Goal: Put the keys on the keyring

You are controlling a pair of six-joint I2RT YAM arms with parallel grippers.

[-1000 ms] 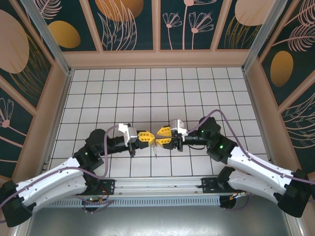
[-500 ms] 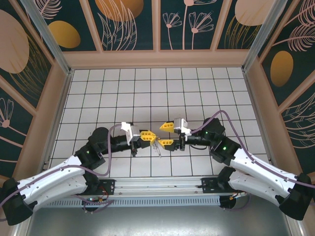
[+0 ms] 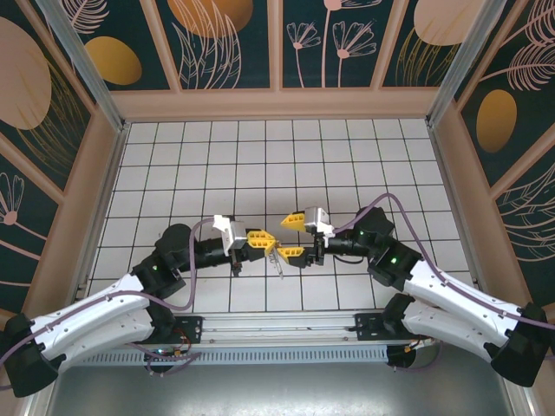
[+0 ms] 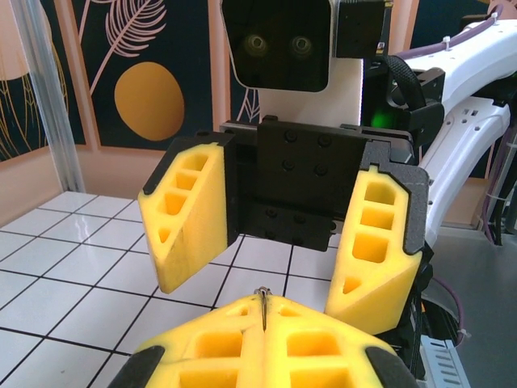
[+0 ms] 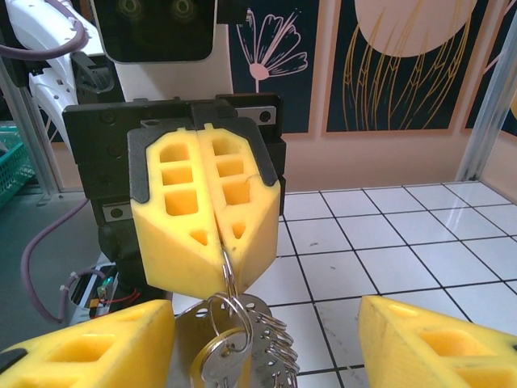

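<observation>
My left gripper (image 3: 267,241) is shut, its yellow fingertips pinching the thin metal ring of the keyring (image 5: 229,271); the ring's edge shows between my own pads (image 4: 264,299). Below that ring hang the keys (image 5: 222,368), one with a yellowish rim, together with a silvery holed plate (image 5: 182,323) carrying several small rings. In the top view the bunch (image 3: 277,259) dangles well above the tiles. My right gripper (image 3: 289,237) faces the left one, open, its fingers (image 5: 89,347) on either side of the hanging bunch without touching it.
White tiled floor (image 3: 260,156) with wooden walls (image 3: 277,104) on three sides. Both arms meet near the middle front of the floor. A metal rail (image 3: 286,325) runs along the near edge between the arm bases.
My right gripper has opened from nearly shut against the left fingertips and has drawn back slightly to the right. The left gripper has stayed shut on the ring, shifted a little right.
</observation>
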